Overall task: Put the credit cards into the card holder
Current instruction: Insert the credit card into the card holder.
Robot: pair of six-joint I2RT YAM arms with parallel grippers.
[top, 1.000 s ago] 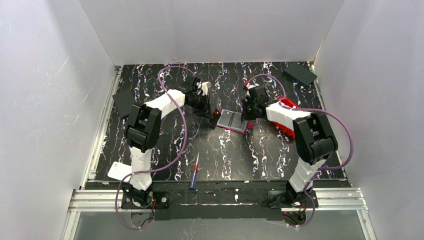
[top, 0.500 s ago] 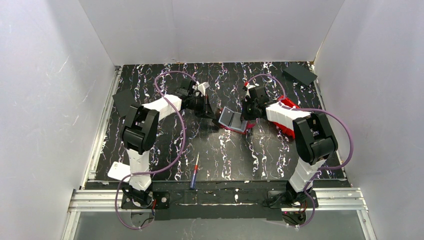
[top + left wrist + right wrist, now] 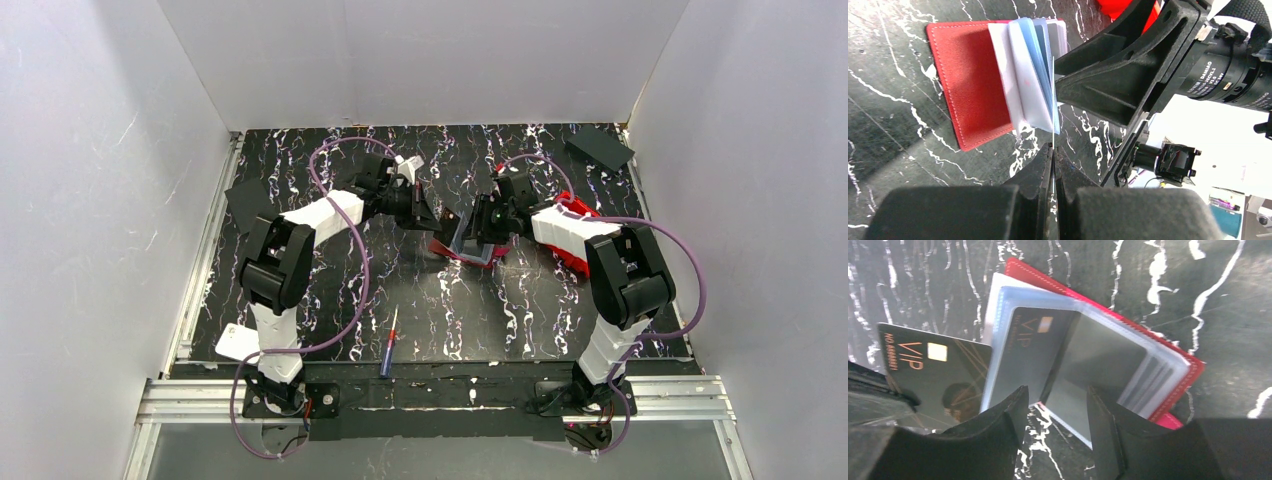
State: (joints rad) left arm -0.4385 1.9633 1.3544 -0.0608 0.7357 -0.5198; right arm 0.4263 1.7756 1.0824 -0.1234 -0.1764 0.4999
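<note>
The red card holder lies open on the table, and its clear sleeves fan upward. One dark VIP credit card sits inside a sleeve. My left gripper is shut on a second dark VIP credit card. That card shows edge-on in the left wrist view, and its far edge meets the sleeves' open side. My right gripper is open just in front of the holder's sleeves, with nothing pinched between its fingers.
A red open-topped bin sits under the right arm. Black flat squares lie at the back right and at the left edge. A blue-and-red pen and a white card lie near the front.
My right gripper has opened and let go of the sleeve. My left gripper has carried its card rightward to the holder, and the sleeves now stand more upright.
</note>
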